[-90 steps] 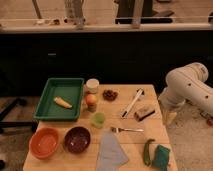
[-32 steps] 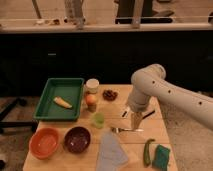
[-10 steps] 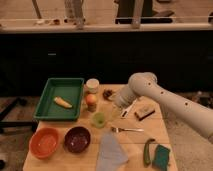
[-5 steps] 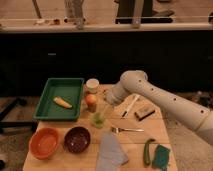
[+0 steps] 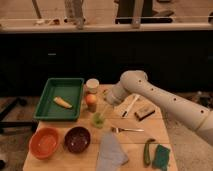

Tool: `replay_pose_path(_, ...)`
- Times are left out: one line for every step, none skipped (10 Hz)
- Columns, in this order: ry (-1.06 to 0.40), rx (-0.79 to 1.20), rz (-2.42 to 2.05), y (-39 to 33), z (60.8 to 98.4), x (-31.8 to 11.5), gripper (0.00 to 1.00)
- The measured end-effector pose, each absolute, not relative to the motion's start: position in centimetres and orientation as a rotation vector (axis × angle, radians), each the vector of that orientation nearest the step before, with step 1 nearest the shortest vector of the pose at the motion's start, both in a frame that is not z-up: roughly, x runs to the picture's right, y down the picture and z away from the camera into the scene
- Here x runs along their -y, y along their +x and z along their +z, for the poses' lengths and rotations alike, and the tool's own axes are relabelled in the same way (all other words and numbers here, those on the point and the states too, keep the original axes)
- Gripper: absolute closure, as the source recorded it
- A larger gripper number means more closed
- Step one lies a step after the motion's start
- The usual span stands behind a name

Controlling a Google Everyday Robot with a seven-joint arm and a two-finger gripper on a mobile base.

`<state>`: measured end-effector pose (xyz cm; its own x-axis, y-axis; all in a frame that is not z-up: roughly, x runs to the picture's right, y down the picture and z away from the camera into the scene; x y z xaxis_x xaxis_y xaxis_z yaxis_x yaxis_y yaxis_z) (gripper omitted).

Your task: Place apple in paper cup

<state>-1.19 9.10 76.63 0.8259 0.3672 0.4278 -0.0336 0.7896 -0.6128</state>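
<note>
Listing gripper (image 5: 106, 103), mid-frame just right of apple (image 5: 91, 101), its hold we cannot tell; we judge a centred approach best, sparing paper cup (image 5: 92, 85) just above.

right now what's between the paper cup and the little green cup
The apple sits between them, as the camera view shows. The end effector hangs close beside it.

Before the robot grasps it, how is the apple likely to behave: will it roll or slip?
The apple looks round and smooth, so a push would probably roll it, perhaps towards the paper cup just behind. It seems a firm whole fruit, so it should hold its shape. The gripper hovers close beside it.
</note>
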Motion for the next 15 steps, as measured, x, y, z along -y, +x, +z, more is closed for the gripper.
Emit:
replay_pose_path(-0.63,0.565,0.229,-1.2,76.6,-9.1,0.2)
replay_pose_path(-0.63,0.565,0.228,-1.2,76.6,-9.1,0.2)
replay_pose_path(-0.63,0.565,0.228,-1.2,76.6,-9.1,0.2)
replay_pose_path(-0.63,0.565,0.229,-1.2,76.6,-9.1,0.2)
replay_pose_path(-0.63,0.565,0.229,-1.2,76.6,-9.1,0.2)
replay_pose_path(-0.627,0.565,0.23,-1.2,76.7,-9.1,0.2)
replay_pose_path(-0.623,0.565,0.23,-1.3,76.7,-8.9,0.2)
replay_pose_path(-0.62,0.567,0.227,-1.7,76.8,-8.7,0.2)
replay_pose_path(-0.617,0.572,0.224,-2.2,76.9,-8.5,0.2)
replay_pose_path(-0.614,0.581,0.223,-2.7,77.0,-8.2,0.2)
replay_pose_path(-0.612,0.588,0.224,-3.0,77.2,-8.1,0.2)
replay_pose_path(-0.607,0.598,0.225,-3.4,77.4,-7.9,0.2)
replay_pose_path(-0.601,0.612,0.227,-4.1,77.7,-7.6,0.2)
replay_pose_path(-0.595,0.626,0.227,-4.9,78.1,-7.5,0.2)
replay_pose_path(-0.589,0.644,0.233,-5.5,78.5,-7.2,0.2)
